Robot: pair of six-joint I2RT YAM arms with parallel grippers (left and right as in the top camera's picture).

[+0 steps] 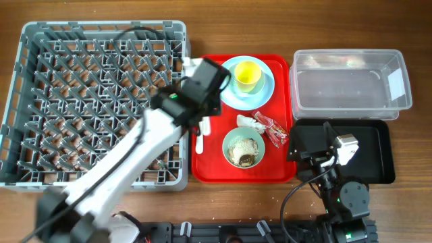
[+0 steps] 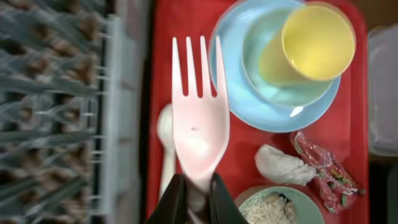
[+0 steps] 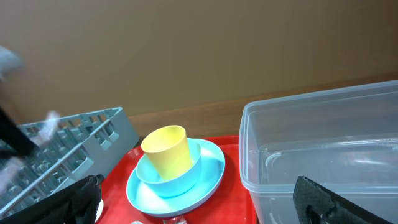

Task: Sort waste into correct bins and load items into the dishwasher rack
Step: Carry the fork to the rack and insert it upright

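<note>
Left wrist view: our left hand [image 2: 197, 196] pinches the fork [image 2: 199, 118]; next we should carry it toward nine o'clock into the rack [image 2: 56, 112]. Right hand [image 3: 199, 199] rests spread.

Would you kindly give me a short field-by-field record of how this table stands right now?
left gripper: shut on the fork, over the red tray
right gripper: open, empty, over the black tray's left end
dishwasher rack: no dishes seen inside
stack: yellow cup in light blue bowl on light blue plate, on the red tray
green bowl: holds rice and brown bits
waste: paper wad and red wrapper beside the green bowl
spoon: lying at the tray's left side
clear tub: nothing seen inside
</note>
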